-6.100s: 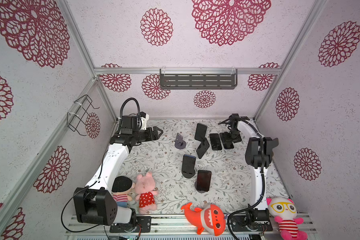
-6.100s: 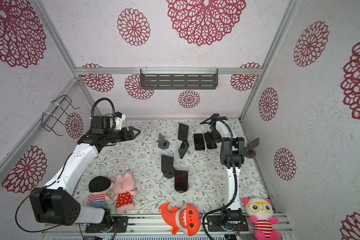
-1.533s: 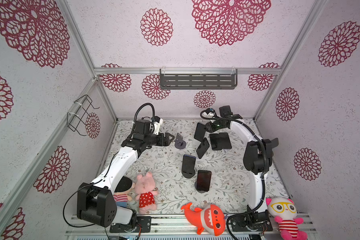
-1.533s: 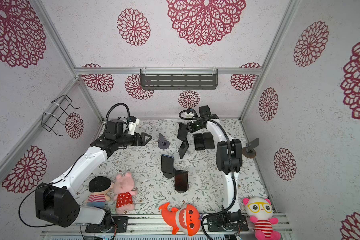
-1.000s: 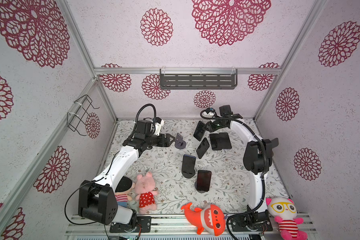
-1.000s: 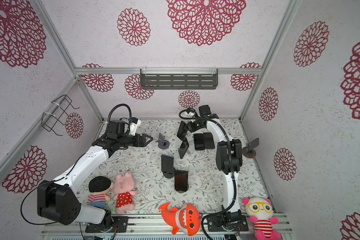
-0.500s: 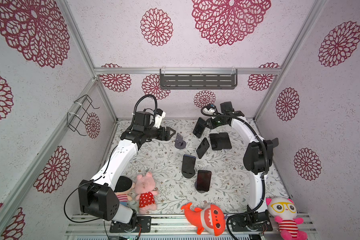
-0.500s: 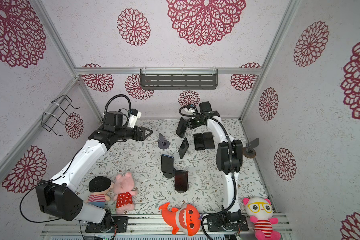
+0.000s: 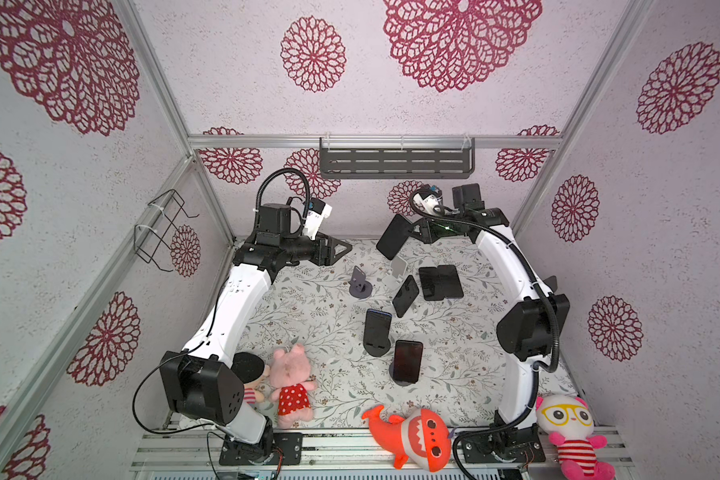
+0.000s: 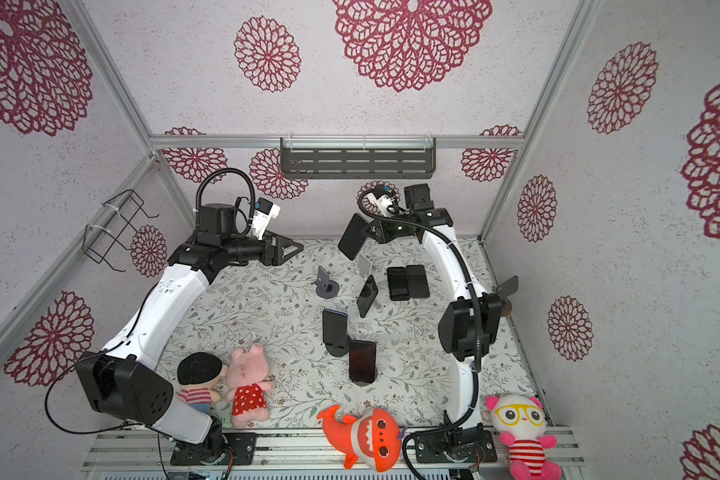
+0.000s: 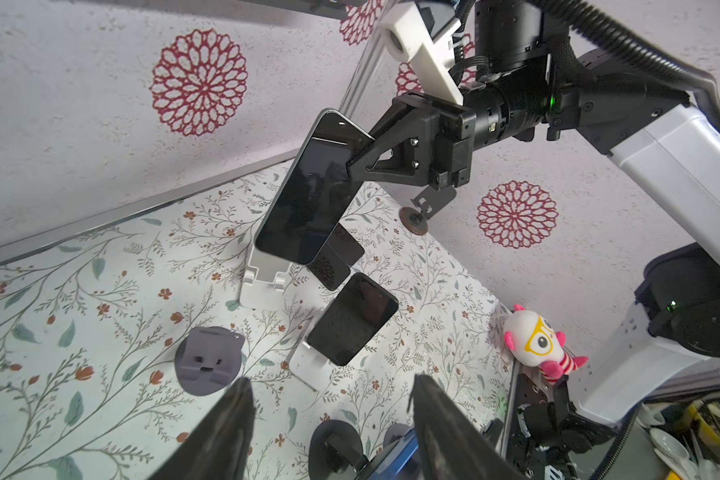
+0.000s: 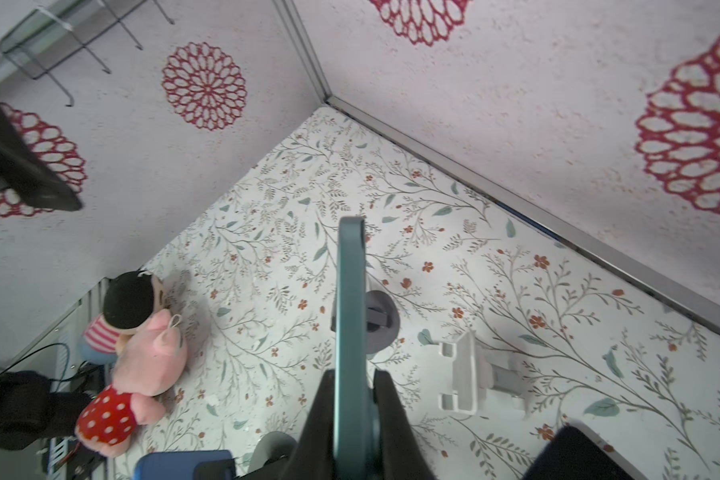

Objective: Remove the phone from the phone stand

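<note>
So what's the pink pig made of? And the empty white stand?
The pig looks like soft plush fabric: fuzzy, matte, squashy shape. The white stand is probably hard plastic: smooth, faintly shiny, with crisp moulded edges.

The phone has a glossy black glass face (its teal edge looks smooth); the phone stand is matt white plastic. The counter wears a matt floral print, and the walls look rough.
</note>
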Available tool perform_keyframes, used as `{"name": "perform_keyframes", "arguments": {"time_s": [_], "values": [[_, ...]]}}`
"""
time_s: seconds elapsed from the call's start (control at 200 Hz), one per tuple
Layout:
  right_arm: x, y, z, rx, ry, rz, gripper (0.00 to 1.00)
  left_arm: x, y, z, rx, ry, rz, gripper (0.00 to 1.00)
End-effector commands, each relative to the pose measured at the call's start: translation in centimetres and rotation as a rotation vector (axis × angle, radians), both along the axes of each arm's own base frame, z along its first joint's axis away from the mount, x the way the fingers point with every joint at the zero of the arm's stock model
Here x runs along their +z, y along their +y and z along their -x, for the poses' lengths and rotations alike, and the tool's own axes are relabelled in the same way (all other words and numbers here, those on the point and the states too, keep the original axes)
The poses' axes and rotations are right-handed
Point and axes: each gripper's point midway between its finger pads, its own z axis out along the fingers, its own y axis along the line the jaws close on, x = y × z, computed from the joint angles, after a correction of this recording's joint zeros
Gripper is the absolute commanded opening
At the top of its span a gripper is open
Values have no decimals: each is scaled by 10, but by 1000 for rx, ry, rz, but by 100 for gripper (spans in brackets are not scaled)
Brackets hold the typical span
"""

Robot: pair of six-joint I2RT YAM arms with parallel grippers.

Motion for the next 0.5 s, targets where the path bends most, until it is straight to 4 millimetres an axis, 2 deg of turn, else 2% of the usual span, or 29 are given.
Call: {"name": "perform_keyframes", "arguments": {"time_s": [0.0, 0.195, 0.37, 0.495], "values": [[50, 25, 55, 174, -47, -93, 0, 12, -11, 9, -123, -69, 38, 62], [46, 49, 101, 324, -20, -108, 0, 3, -19, 12, -223, -25, 98, 57], [46, 59, 119, 402, -1, -143, 0, -1, -24, 11, -257, -16, 131, 55], [47, 62, 130, 456, 11, -169, 0, -7, -23, 7, -243, -12, 124, 65]]}}
